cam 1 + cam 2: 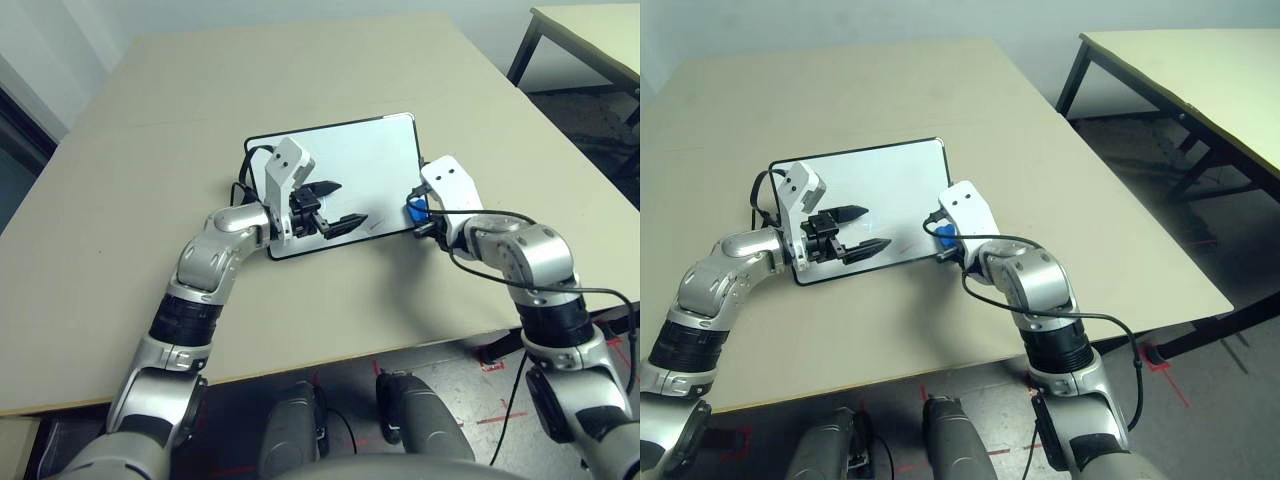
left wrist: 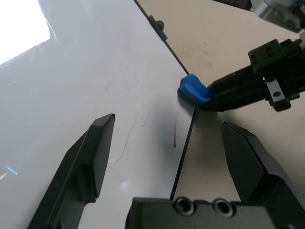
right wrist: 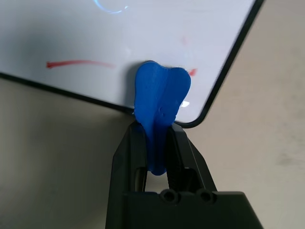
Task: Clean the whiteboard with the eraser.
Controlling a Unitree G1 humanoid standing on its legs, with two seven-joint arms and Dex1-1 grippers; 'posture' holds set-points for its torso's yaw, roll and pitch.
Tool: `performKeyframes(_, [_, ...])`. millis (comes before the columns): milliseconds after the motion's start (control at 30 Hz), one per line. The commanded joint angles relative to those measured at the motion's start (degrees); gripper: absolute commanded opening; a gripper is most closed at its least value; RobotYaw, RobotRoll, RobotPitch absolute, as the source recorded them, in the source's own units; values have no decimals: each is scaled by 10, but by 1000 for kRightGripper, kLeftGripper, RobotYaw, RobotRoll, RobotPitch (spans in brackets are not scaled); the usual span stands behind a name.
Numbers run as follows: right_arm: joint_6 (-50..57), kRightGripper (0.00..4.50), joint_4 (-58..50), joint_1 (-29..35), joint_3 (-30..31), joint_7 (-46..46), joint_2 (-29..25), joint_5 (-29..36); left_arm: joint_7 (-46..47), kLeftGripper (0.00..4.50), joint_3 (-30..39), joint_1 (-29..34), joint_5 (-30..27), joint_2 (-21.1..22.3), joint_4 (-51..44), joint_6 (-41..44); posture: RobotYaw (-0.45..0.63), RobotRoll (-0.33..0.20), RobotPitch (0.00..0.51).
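beside beige table (image 1: 320, 310), second table (image 1: 600, 35); pale wall (image 1: 890, 20) behind.

We can't see all of the whiteboard (image 1: 370, 150): the left gripper (image 1: 345, 207) and its arm hide part of it. The right forearm's white bracket (image 1: 450, 187) partly covers the blue eraser (image 1: 417, 210). The picture's edge cuts off the second table (image 1: 600, 30), and we find the board's faint scribbles too small to read.

On the beige rectangular table (image 1: 330, 300), I see the glossy white black-framed whiteboard (image 1: 370, 160) lying flat, the blue rounded eraser (image 3: 159, 90) over its near right corner.
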Motion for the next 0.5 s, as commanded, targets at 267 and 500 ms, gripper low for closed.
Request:
performKeyframes(267, [-58, 524, 101, -30, -14, 6, -48, -13, 3, 4500, -7, 9, 0, 0, -8, 5, -126, 0, 145])
performKeyframes(500, [-40, 515, 72, -16, -2, 4, -35, -1, 4, 4500, -9, 6, 0, -4, -4, 2, -131, 0, 144])
